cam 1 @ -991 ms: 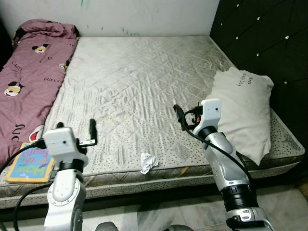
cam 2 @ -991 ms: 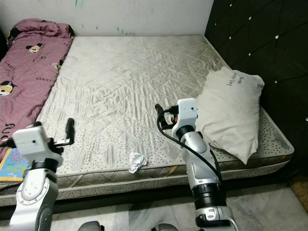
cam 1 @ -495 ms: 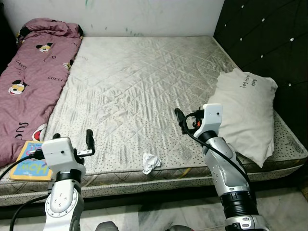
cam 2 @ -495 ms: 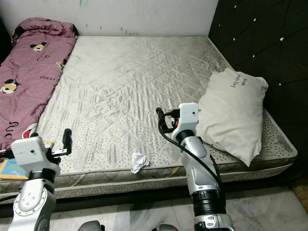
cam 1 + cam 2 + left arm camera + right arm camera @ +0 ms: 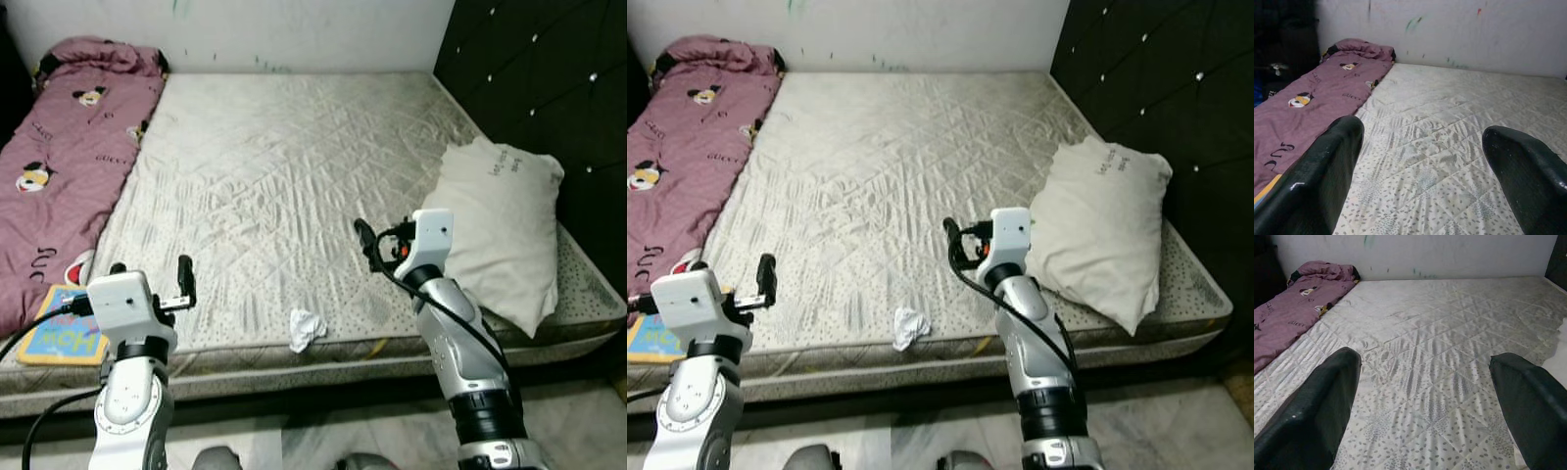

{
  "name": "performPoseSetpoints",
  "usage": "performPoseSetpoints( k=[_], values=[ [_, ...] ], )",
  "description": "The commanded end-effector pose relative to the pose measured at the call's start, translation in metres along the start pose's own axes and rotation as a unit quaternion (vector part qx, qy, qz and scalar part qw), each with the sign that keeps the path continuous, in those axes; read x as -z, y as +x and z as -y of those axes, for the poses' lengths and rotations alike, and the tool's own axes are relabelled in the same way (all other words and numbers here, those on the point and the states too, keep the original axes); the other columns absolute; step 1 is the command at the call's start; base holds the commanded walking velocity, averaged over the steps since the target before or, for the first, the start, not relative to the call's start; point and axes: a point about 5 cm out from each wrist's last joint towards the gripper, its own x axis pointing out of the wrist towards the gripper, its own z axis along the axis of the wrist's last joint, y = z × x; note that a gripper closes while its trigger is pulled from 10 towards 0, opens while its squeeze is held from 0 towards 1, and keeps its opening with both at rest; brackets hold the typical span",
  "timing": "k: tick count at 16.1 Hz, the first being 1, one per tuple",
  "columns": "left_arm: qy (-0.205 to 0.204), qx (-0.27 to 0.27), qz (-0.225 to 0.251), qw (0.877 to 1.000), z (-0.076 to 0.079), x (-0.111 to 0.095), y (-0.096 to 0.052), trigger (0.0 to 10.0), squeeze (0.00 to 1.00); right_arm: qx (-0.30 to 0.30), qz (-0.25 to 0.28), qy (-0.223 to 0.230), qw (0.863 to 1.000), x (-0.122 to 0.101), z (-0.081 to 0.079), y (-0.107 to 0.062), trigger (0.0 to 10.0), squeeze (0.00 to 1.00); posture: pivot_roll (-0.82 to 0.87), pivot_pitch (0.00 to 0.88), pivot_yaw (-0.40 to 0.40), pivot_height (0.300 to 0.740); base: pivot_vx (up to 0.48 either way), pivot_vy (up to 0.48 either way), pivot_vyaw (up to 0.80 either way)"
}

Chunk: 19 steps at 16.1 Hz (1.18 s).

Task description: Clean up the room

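White crumpled tissue (image 5: 306, 327) lies on the mattress (image 5: 294, 166) edge between both wide-spread hands (image 5: 149, 280) (image 5: 364, 238).

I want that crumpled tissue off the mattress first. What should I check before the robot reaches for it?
1. Crumpled white tissue in sight, near the front edge of the quilted grey mattress: ok.
2. Left end effector open, holding nothing: ok.
3. Right end effector open, holding nothing: ok.
4. Nothing lying between either end effector and the tissue: ok.
5. Tissue within reach without stepping closer: cannot tell.
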Motion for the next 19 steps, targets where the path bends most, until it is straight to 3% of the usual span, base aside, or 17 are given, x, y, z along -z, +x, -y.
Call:
performPoseSetpoints(
  k=[1, 3, 5, 13, 19],
  values=[
    [0.001, -0.006, 0.004, 1.0, -0.001, -0.002, 0.001, 10.0, 0.0, -0.001, 0.002, -0.007, 1.0, -0.003, 0.0, 0.002, 10.0, 0.0, 0.01, 0.0, -0.044, 0.652, 0.0, 0.0, 0.0],
    [-0.002, -0.008, 0.007, 1.0, -0.001, -0.003, 0.004, 10.0, 0.0, -0.001, 0.011, -0.043, 0.999, -0.005, -0.001, 0.004, 10.0, 0.0, 0.01, 0.0, -0.046, 0.642, 0.0, 0.0, 0.0],
    [-0.002, -0.009, 0.01, 1.0, -0.001, -0.004, 0.005, 10.0, 0.0, -0.018, 0.026, -0.037, 0.999, -0.009, -0.006, 0.005, 10.0, 0.0, 0.01, 0.0, -0.047, 0.642, 0.0, 0.0, 0.0],
    [0.001, -0.02, 0.014, 1.0, -0.002, -0.004, 0.005, 10.0, 0.0, -0.022, 0.003, -0.044, 0.999, -0.002, -0.007, 0.009, 10.0, 0.0, 0.02, 0.0, -0.054, 0.642, 0.0, 0.0, 0.0],
    [0.002, 0.0, 0.02, 1.0, 0.002, -0.006, 0.004, 10.0, 0.0, -0.05, 0.006, -0.046, 0.998, -0.002, -0.014, 0.008, 10.0, 0.0, 0.02, 0.0, -0.057, 0.642, 0.0, 0.0, 0.07]
  ],
)
